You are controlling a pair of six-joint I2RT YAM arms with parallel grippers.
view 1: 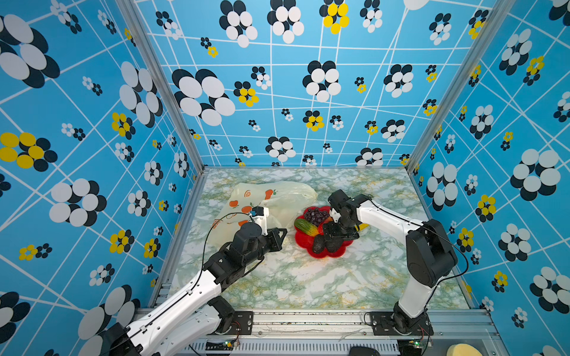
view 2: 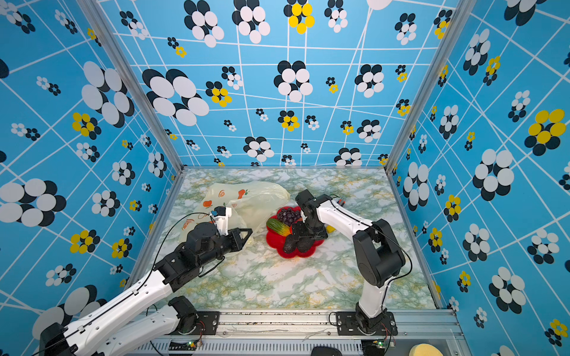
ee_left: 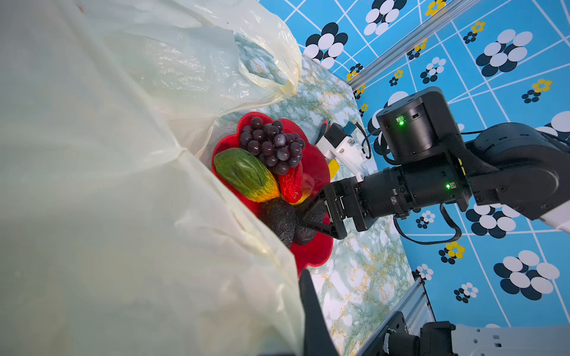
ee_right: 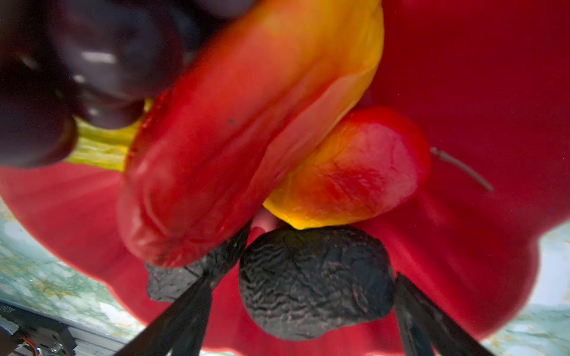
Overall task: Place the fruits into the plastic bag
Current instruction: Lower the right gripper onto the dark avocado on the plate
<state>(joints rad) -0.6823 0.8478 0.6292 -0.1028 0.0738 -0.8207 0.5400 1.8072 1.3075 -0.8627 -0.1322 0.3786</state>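
The cream-yellow plastic bag (view 1: pixel 277 197) (view 2: pixel 256 197) lies at the back left and fills much of the left wrist view (ee_left: pixel 123 185). My left gripper (view 1: pixel 282 234) (view 2: pixel 248 234) is shut on the bag's near edge; only one finger (ee_left: pixel 311 308) shows. The fruits sit on a red flower-shaped plate (view 1: pixel 320 255) (ee_left: pixel 311 259): a grape bunch (view 1: pixel 316 215) (ee_left: pixel 271 145), a green-yellow piece (view 1: pixel 305 227) (ee_left: pixel 243 172), two red-orange pieces (ee_right: pixel 234 132) and two dark wrinkled ovals. My right gripper (view 1: pixel 333 240) (ee_right: pixel 303 277) is open, its fingers on either side of one dark oval (ee_right: pixel 314 283).
An orange-black cutter (ee_left: pixel 324 128) and a flat yellow strip (ee_left: pixel 333 168) lie beyond the plate on the marble table (view 1: pixel 308 283). Patterned blue walls close in the back and both sides. A yellow sponge (view 1: pixel 462 349) sits outside the front rail.
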